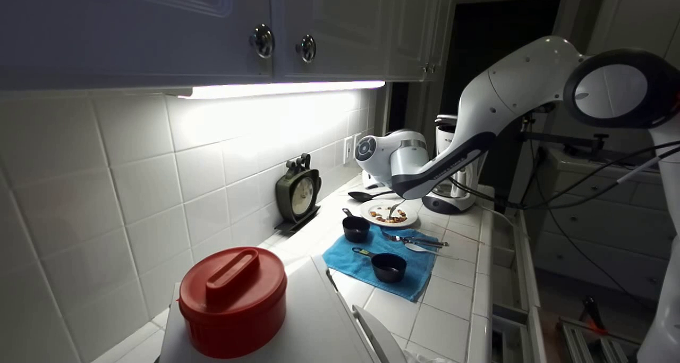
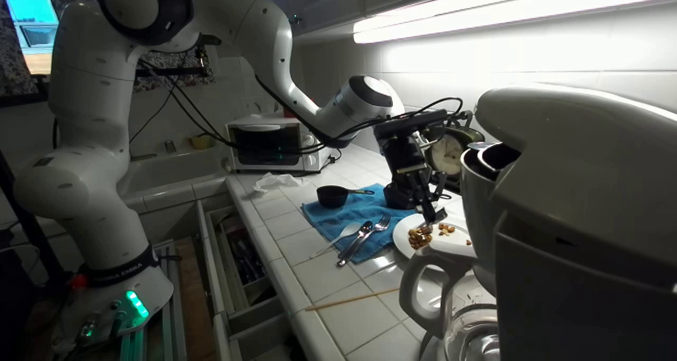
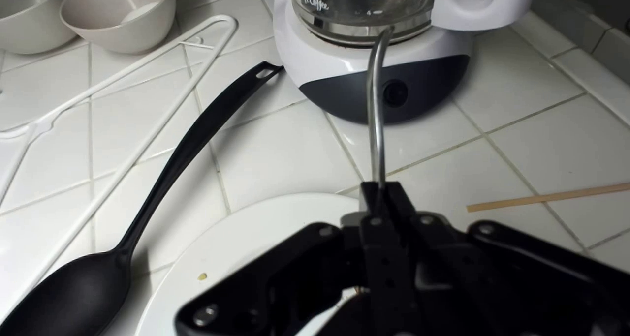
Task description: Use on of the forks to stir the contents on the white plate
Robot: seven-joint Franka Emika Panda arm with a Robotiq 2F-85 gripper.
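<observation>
The white plate (image 1: 412, 213) lies on the tiled counter beyond the blue towel; it also shows in an exterior view (image 2: 400, 235) and the wrist view (image 3: 236, 237). Its contents, brownish bits (image 1: 396, 219), lie mostly along one side, with some scattered; they show in an exterior view too (image 2: 420, 238). My gripper (image 2: 432, 215) is above the plate, shut on a metal fork (image 3: 377, 109). The fork's head (image 1: 393, 210) points down at the bits; whether it touches them I cannot tell. Another fork (image 2: 382, 223) lies on the towel.
The coffee maker (image 3: 374, 80) stands close beyond the plate. A black serving spoon (image 3: 74, 296) and white hanger (image 3: 162, 124) lie beside it. Two dark cups (image 1: 355, 229) (image 1: 389, 267), a spoon (image 2: 365, 228) and a white spoon (image 2: 349, 230) are on the blue towel (image 1: 340, 254).
</observation>
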